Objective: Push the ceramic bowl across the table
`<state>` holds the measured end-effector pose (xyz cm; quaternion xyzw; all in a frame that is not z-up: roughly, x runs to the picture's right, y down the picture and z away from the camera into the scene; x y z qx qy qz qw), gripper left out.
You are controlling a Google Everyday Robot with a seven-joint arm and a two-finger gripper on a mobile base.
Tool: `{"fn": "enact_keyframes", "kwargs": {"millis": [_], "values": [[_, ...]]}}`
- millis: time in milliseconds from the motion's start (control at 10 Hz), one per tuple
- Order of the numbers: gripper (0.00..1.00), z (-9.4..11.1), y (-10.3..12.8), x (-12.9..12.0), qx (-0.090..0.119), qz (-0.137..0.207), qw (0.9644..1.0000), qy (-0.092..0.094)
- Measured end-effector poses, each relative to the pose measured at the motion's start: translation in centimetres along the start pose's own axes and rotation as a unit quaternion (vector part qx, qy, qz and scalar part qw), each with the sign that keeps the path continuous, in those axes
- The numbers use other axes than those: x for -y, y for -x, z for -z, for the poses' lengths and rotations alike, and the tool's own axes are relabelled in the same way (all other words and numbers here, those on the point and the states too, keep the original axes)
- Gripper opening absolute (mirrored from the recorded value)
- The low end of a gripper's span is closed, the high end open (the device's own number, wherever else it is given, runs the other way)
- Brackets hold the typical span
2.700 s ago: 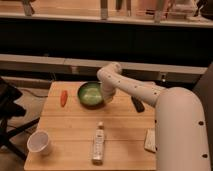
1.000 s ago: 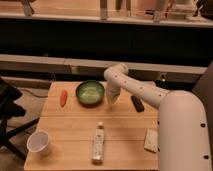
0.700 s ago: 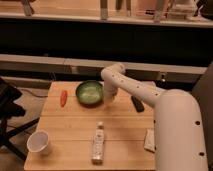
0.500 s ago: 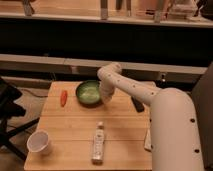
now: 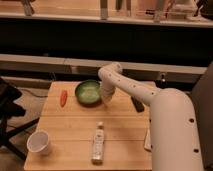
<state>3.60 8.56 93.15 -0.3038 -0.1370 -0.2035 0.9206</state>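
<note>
A dim room with dark shelving runs behind one light wooden slatted table (image 5: 70, 131). One ceramic bowl (image 5: 88, 92), green and glossy, sits near the table's far edge, about midway along it. One white robot arm (image 5: 131, 86) reaches in from the right, and its gripper (image 5: 106, 98) hangs just beside the bowl's right rim, possibly touching it; I cannot tell how the fingers stand. One red-orange object (image 5: 63, 97) lies left of the bowl. One white paper cup (image 5: 39, 142) stands at the near left corner, and one bottle (image 5: 98, 144) lies near the front edge.
</note>
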Motion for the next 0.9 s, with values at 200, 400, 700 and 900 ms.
{"fn": "enact_keyframes", "kwargs": {"millis": [200,400,700,900], "values": [[0.00,-0.1,-0.2,-0.1,0.002,0.003,1.0000,0.000],[0.00,-0.3,0.1,0.6,0.003,0.007,1.0000,-0.001],[0.00,-0.5,2.2,2.0,0.004,0.026,0.9997,0.003],[0.00,-0.5,2.5,2.3,0.005,0.032,0.9995,0.001]]}}
